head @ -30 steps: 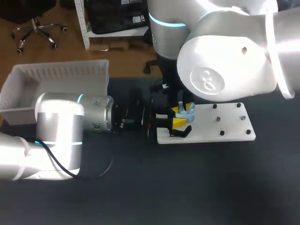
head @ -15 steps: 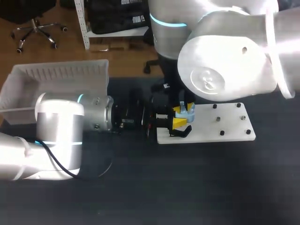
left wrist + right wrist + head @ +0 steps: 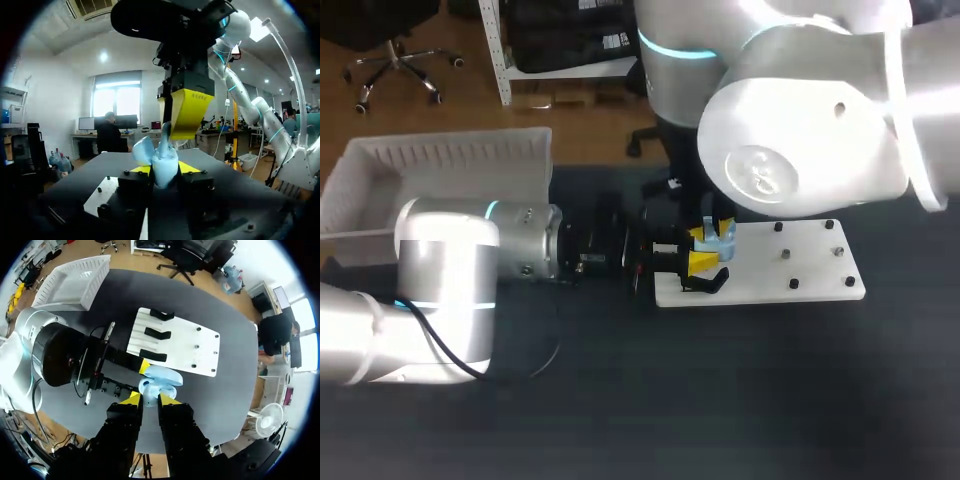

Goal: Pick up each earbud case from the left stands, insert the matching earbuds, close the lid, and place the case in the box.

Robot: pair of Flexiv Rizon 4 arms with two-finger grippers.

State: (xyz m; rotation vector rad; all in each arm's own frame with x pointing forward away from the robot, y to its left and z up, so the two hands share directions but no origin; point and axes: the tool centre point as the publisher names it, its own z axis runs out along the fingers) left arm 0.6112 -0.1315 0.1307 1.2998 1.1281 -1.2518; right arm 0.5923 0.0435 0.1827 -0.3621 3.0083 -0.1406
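Hardly anything to log as changed over the last second: both arms hold their places, only the right arm's big white elbow joint shows the faintest shift in the head view, and nothing on the table (image 3: 720, 400) has been added or removed. Item, earbud case (image 3: 720, 234): pale blue, lid open, held in the air above the near-left corner of the white board (image 3: 820, 272), not on any stand and well apart from the box. Item, left end effector (image 3: 703, 250): clenched on the earbud case from two sides, yellow tips against its body in the left wrist view. Item, right end effector (image 3: 148, 399): poised directly over the open case, just beside or touching it; whether it grips an earbud or is merely closed I cannot tell. Item, board: three black stands (image 3: 157, 333) on one half, all bare, and small dark pegs (image 3: 786, 256) on the other. Item, white box (image 3: 380, 190): far left of the table, with no case visible inside. Reading of the stillness: the work looks to be sitting at the insert step, a slow, fine alignment over the case; lid closing and the carry to the box remain undone.
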